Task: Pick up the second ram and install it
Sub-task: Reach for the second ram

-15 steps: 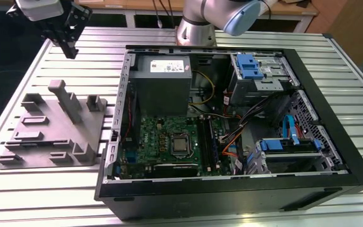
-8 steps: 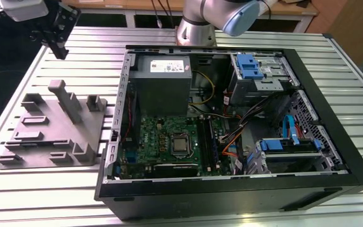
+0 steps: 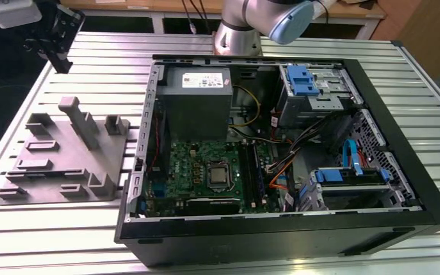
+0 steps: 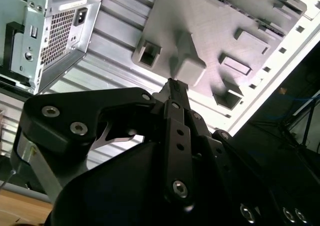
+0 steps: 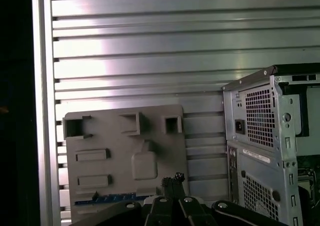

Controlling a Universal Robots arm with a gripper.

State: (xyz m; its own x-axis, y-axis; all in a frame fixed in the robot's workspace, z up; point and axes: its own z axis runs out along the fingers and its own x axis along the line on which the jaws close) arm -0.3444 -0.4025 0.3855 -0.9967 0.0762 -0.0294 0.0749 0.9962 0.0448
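So, the black two-finger gripper [image 3: 59,57] hangs up over the ribbed aluminium table [image 5: 150,60], off the far corner of the grey moulded plastic fixture tray [image 5: 170,156] and clear of everything. Its fingers [image 4: 173,88] look pinched right together with nothing between them, so it's empty-handed. The second ram, a long narrow blue circuit-board stick [image 5: 107,200], shows in the first wrist view standing on its long edge in the slotted holders of that tray. It hasn't been lifted, and it sits well apart from the open black tower computer case [image 3: 281,240] and the green square motherboard [image 3: 193,166] inside it. My take is that the step in hand is just getting onto the stick for the pickup. To do that well, I'd want the fingers spread wider than the board is thick before any descent, then lined up square across its long axis. I'd grab near the middle so it doesn't tip, and by the edges rather than squashing the chips. The chunky grey upright post [image 5: 145,165] on the tray stands fairly close to the stick, so the approach should come down from above, not sweep in sideways.
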